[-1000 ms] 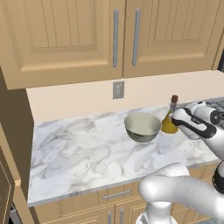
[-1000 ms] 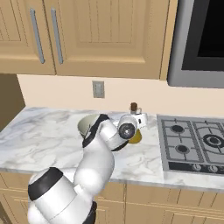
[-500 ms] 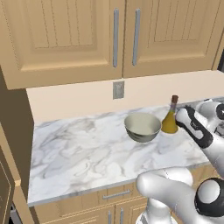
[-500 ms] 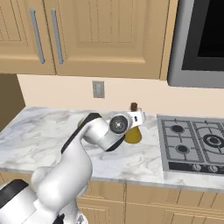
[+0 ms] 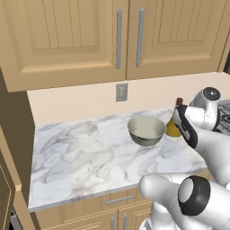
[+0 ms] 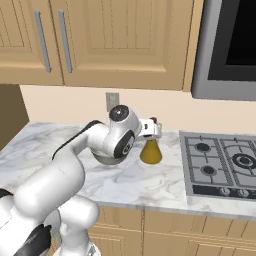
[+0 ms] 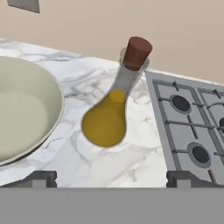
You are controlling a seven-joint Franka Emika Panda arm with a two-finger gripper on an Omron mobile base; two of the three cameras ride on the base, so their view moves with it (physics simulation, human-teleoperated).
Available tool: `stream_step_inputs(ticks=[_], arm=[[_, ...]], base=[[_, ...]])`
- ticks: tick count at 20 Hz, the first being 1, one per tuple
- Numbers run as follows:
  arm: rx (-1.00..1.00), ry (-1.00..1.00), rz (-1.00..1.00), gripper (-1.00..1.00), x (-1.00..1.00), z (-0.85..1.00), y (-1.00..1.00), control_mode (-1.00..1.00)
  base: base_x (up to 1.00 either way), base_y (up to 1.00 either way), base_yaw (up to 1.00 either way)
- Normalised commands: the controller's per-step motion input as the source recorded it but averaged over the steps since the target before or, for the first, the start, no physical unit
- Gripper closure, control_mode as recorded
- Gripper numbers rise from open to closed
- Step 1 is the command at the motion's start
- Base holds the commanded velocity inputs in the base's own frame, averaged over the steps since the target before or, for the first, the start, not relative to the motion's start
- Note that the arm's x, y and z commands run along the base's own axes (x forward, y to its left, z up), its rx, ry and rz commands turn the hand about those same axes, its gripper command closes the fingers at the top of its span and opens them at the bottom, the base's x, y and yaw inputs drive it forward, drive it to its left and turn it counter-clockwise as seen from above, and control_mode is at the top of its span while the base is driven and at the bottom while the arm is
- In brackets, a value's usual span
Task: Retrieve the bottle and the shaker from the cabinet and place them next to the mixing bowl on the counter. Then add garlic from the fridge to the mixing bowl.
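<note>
The bottle (image 7: 107,120), a clear cone flask of yellow-olive liquid with a red-brown stopper, stands upright on the white marble counter (image 5: 81,157). It is just right of the silver mixing bowl (image 5: 146,129) and is also visible from the right base camera (image 6: 150,151). The bowl (image 7: 22,113) is empty with a pale inside. My gripper (image 7: 112,179) is open, its fingertips wide apart on the near side of the bottle and touching nothing. In the right base view the hand (image 6: 154,129) hovers level with the bottle's neck. The shaker, garlic and fridge are out of view.
A gas hob (image 6: 220,165) lies right of the bottle, under a dark microwave (image 6: 230,45). Panelled wall cabinets (image 5: 117,36) with grey bar handles hang above, and an outlet (image 5: 121,92) sits on the wall. A tan wooden panel (image 5: 9,148) bounds the counter's left end.
The hand has drawn back and slightly up from the bottle with its jaws wide. The bottle and bowl have stayed where they stood.
</note>
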Motion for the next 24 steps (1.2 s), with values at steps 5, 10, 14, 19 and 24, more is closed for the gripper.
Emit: stream_step_inputs(ticks=[5,10,14,19,24], arm=[[0.14,-0.07,-0.10,-1.00,-0.46,-0.05,0.32,-1.00],[0.24,-0.25,-0.05,-1.00,-0.25,0.00,0.45,-1.00],[0.14,-0.15,0.00,-1.00,-0.40,0.26,0.50,-1.00],[0.01,-0.01,0.00,-1.00,-0.69,0.67,0.38,-1.00],[0.02,-0.02,0.00,-1.00,-0.79,0.46,0.14,-1.00]], base=[[0.00,0.00,0.00],[0.00,0.00,0.00],[0.00,0.00,0.00],[0.00,0.00,0.00],[0.00,0.00,0.00]])
